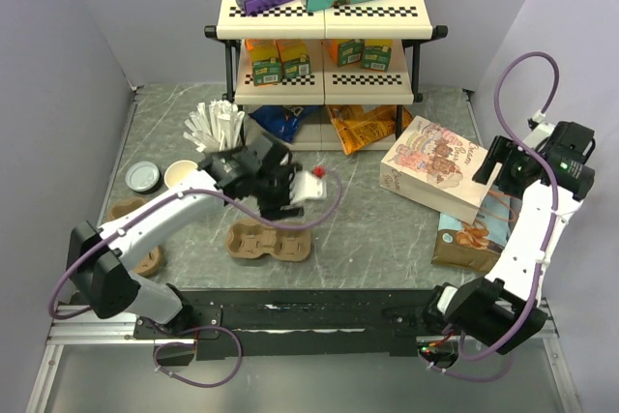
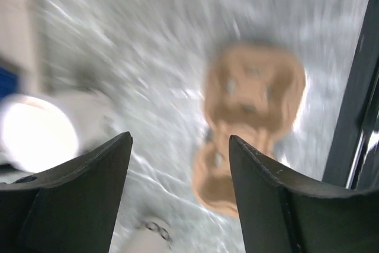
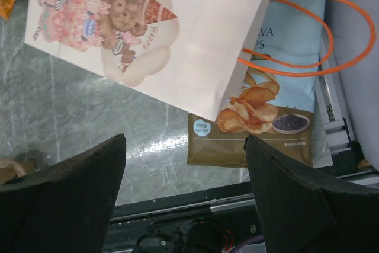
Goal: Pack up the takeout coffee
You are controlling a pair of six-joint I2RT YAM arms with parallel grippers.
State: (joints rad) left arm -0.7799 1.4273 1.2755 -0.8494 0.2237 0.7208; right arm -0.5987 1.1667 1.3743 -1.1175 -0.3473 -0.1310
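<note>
The takeout coffee (image 1: 181, 174) is a small white paper cup with a cream inside, standing upright on the table at the left. My left gripper (image 1: 274, 208) hovers to its right, above a tan two-cup carrier (image 1: 269, 242), open and empty. The left wrist view is motion-blurred: the open left gripper (image 2: 180, 146) frames the carrier (image 2: 254, 93), and a bright white round blur (image 2: 35, 134) at the left edge may be the cup. My right gripper (image 1: 491, 166) is open and empty at the far right. In the right wrist view the gripper (image 3: 185, 140) hangs over the table.
A grey lid (image 1: 143, 177) lies left of the cup. A dark cup of white sticks (image 1: 218, 128) stands behind. Another carrier (image 1: 135, 229) sits at the left. A bear-print paper bag (image 1: 435, 169) lies on a chips bag (image 1: 474, 234). A stocked shelf (image 1: 324, 16) stands at the back.
</note>
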